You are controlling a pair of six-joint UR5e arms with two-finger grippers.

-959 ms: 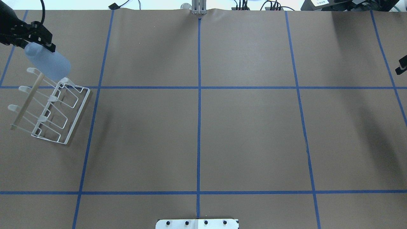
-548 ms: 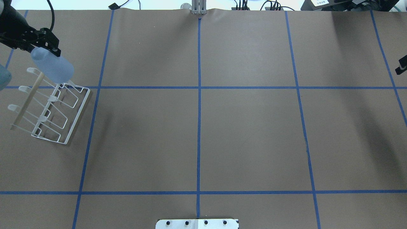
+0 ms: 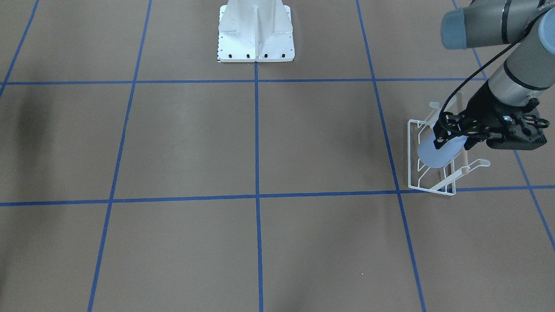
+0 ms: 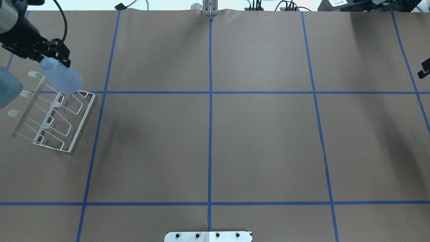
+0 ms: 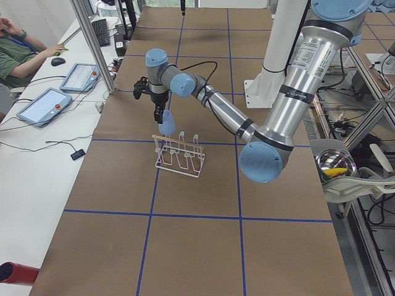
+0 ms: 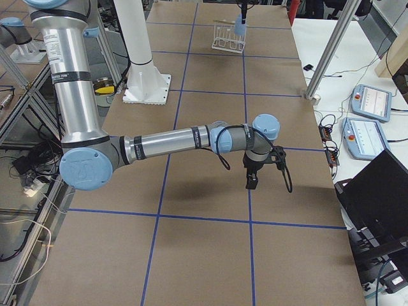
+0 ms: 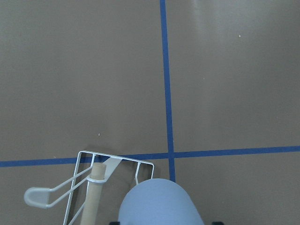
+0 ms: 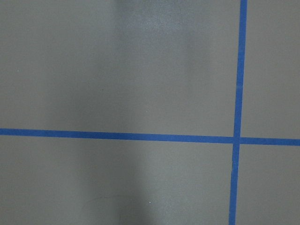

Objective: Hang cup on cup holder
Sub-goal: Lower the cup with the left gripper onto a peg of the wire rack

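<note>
Sliding right and lower at upper left since a second ago — dangling the cup point(image 4: 63, 79) mouth-down over the cup holder's point(image 4: 28, 107) end, left gripper's point(image 4: 55, 57) fingers clamping its narrow base; likely feeling light, stiff, slick, needing firm pinching; right gripper's point(image 4: 424, 70) opening not showing.

Readable text: none in any view.
Left arm point(image 5: 307, 52): dark print along the grey tube, too small to read.
Right arm point(image 6: 56, 62): similar print, illegible.
Sticker point(image 4: 337, 2): white, on a dark box beyond the desk point(image 4: 262, 134) at 1 o'clock, lettering blurred.
Tablet point(image 5: 80, 75): screen marks not legible.
</note>
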